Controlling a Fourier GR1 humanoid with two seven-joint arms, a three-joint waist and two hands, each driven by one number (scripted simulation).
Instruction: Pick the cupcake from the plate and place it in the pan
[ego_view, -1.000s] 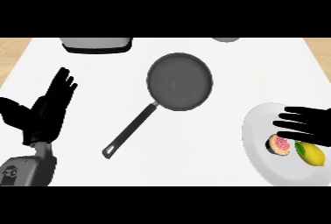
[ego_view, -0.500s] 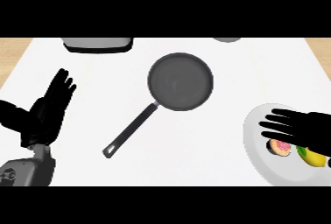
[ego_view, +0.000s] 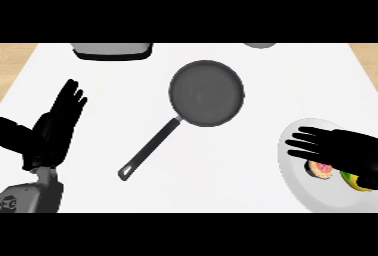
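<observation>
Fingers of right robot hand (ego_view: 341, 150) spread open over plate (ego_view: 295, 165), partly covering cupcake (ego_view: 321, 169), w/o gripping it

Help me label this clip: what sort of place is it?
Likely a kitchen counter: a frying pan on the white countertop, a plate with a cupcake, and a pot-like vessel at the far edge.

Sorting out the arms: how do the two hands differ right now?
The left hand rests open at the counter's left, fingers pointing up, over no object. The right hand lies across the plate, fingers pointing left, partly covering the cupcake. Both are black with straight fingers.
</observation>
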